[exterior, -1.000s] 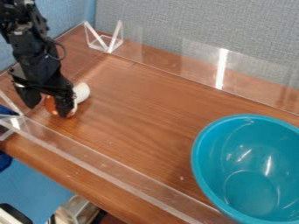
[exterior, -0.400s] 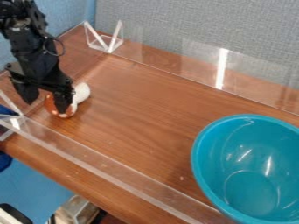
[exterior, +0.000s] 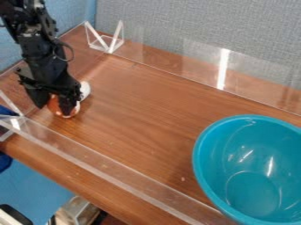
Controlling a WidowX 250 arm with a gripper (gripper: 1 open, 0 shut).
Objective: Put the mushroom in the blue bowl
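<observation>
Mushroom (exterior: 81, 90) at left end of wooden table (exterior: 153, 110), orange cap and white stem showing, stem toward the far right side. My claw (exterior: 55, 107) is down right at it, black fingers over and against the cap, arm reaching in from the far left. Can't tell if I have it grasped; fingers hide the contact. Blue bowl (exterior: 249, 171) at the right, near side, well apart from the mushroom, nothing in it. White wire-like stand (exterior: 105, 38) at far left, beyond my claw. Clear strip along near edge.
</observation>
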